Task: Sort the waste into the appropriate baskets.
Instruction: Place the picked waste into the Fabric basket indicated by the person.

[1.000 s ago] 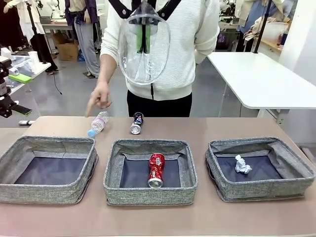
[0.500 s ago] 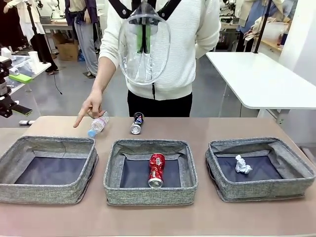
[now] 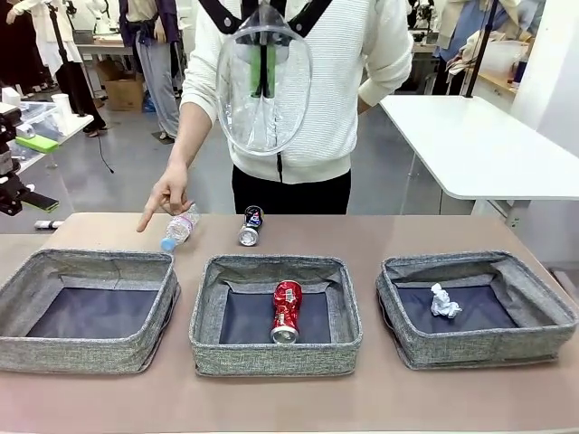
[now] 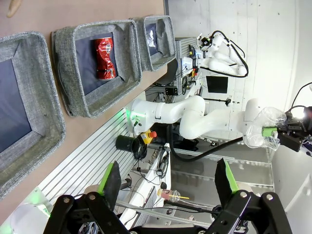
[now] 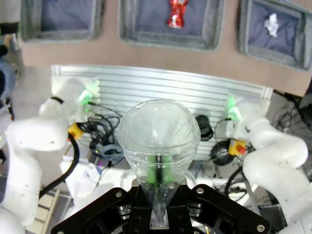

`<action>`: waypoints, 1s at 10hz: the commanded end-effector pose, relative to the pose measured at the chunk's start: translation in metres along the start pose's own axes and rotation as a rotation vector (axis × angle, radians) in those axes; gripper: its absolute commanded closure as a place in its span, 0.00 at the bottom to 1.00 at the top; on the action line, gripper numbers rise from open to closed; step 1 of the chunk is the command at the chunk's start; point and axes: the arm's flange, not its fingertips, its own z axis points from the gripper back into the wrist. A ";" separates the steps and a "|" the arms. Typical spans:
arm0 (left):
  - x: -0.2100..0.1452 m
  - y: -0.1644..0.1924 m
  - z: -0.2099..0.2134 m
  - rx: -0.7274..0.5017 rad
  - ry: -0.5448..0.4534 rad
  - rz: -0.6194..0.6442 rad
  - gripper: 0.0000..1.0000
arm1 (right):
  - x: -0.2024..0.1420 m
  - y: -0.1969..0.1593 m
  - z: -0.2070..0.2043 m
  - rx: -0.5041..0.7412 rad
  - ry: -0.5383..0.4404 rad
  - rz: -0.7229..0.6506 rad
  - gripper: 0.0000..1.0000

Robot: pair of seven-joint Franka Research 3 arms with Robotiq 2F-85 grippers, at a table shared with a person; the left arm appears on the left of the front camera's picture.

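My right gripper is shut on a clear plastic cup, held high and close to the front camera as the cup. My left gripper stands open and holds nothing, off the table's edge. Three grey baskets stand in a row: left, middle, right. A dented red can lies in the middle one and a crumpled paper ball in the right one. Behind them on the table lie a blue-capped bottle and a dark can.
A person stands at the far side, one hand lowered over the table with a finger pointing beside the bottle. A white table stands at the back right. The left basket's dark bottom holds nothing.
The person's hand has dropped down and left, now pointing beside the bottle. The cup and both grippers have stayed still.
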 end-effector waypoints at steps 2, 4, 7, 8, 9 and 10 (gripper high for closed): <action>0.000 0.000 0.000 0.000 0.000 0.000 0.00 | 0.004 0.022 -0.011 -0.034 -0.065 0.174 0.97; -0.027 0.001 0.044 0.116 -0.063 0.042 0.00 | 0.018 0.075 -0.044 0.041 -0.178 0.503 0.97; -0.088 0.013 0.125 0.138 -0.141 0.185 0.00 | 0.038 0.159 -0.125 0.159 -0.203 0.792 0.97; -0.114 0.015 0.147 0.111 -0.165 0.209 0.00 | 0.048 0.184 -0.156 0.189 -0.335 0.869 0.97; -0.128 0.019 0.155 0.086 -0.154 0.238 0.00 | 0.058 0.204 -0.176 0.154 -0.350 0.833 0.97; -0.132 0.020 0.156 0.046 -0.145 0.261 0.00 | 0.067 0.208 -0.176 -0.172 -0.325 0.573 0.97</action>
